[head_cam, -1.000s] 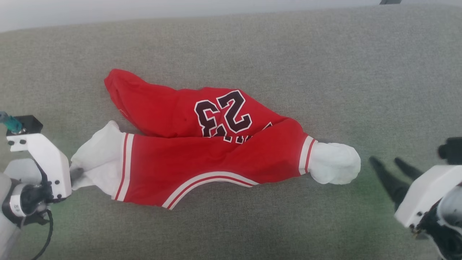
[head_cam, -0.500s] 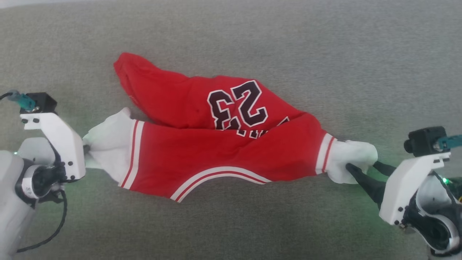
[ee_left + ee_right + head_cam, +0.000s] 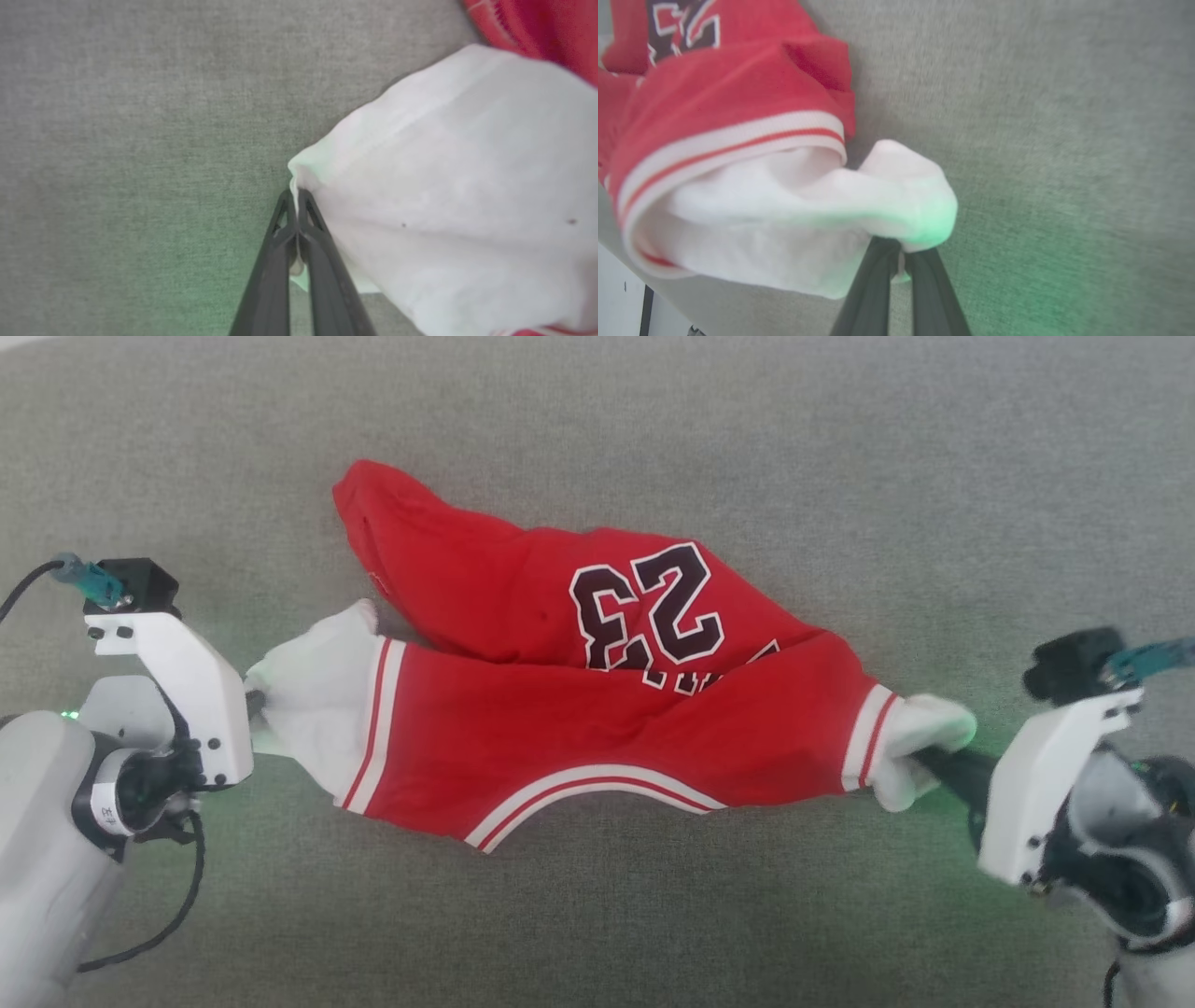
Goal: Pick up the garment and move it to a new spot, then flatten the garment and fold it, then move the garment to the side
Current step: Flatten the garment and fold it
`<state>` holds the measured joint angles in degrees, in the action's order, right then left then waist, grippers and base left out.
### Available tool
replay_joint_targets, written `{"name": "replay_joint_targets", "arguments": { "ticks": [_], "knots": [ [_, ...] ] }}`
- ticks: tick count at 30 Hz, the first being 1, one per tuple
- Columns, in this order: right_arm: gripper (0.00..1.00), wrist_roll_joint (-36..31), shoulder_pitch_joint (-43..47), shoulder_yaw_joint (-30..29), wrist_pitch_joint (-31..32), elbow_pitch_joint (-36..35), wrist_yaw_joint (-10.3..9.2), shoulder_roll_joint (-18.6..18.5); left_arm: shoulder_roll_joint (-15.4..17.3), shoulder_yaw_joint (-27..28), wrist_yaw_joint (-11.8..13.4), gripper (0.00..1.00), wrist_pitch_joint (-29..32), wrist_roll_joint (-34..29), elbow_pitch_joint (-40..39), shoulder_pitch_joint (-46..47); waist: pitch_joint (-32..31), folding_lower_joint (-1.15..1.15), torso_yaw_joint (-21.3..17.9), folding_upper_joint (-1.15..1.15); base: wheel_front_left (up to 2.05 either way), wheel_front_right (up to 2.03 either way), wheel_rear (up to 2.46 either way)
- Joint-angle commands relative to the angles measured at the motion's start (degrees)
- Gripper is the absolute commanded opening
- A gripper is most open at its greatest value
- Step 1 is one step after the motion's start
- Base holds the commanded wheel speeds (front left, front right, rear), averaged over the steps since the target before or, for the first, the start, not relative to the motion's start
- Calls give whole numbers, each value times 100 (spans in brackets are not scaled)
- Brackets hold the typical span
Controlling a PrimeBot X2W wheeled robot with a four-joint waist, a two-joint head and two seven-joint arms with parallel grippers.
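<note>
Red jersey (image 3: pixel 560 747) lies on grey woven surface (image 3: pixel 653 420), mid head view, strung out sideways betw. the two grippers.

Left gripper (image 3: pixel 295 198): fingers pinched tight on edge of the white sleeve end (image 3: pixel 313 705) at jersey's left. A thin bit of white cloth shows betw. the tips in left wrist view.

Right gripper (image 3: pixel 897 247): fingers clamped on the bunched white sleeve end (image 3: pixel 920 737) at jersey's right, tips buried in the cloth.

Writing: big "23" (image 3: pixel 649 616) in dark numerals w/ white outline on upper red panel, upside down in head view. Just below it, more dark white-edged lettering, mostly tucked under the front fold, can't read. Right wrist view catches the same letters, blurred, also unreadable.

White-and-red striped trim borders each sleeve end, plus a curved band (image 3: pixel 597 789) along the near edge. Green glow on surface beside each gripper.
</note>
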<state>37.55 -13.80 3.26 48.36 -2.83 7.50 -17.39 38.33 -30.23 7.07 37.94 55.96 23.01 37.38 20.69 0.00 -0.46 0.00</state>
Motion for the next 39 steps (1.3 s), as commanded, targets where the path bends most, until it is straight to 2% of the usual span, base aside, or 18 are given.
{"name": "replay_joint_targets", "arguments": {
  "ticks": [1, 8, 17, 25, 39],
  "knots": [
    [0, 156, -126, -114, 32, -100, -2, -9, -99, -2, 16, 0, -15, 63, -84, -29, -118, 0, -10, 0, 0, 0, 0],
    [0, 381, -492, -535, 215, -299, -1, 32, 79, 85, 170, 0, 221, 101, -608, 156, -586, 0, -22, 0, 0, 0, 0],
    [0, 307, -1598, -1044, 503, -133, -1, 525, 169, 189, 371, 0, 582, 98, -1213, 705, -1294, 0, -8, 0, 0, 0, 0],
    [0, 40, -2669, -1255, 365, 323, -1, 928, 105, 264, 227, 0, 577, 2, -962, 1437, -1768, 0, -53, 0, 0, 0, 0],
    [0, -254, -4224, -1256, -197, 1407, -1, 1187, -193, 379, -39, 0, 249, -197, -145, 2713, -2101, 0, -175, 0, 0, 0, 0]
  ]
}}
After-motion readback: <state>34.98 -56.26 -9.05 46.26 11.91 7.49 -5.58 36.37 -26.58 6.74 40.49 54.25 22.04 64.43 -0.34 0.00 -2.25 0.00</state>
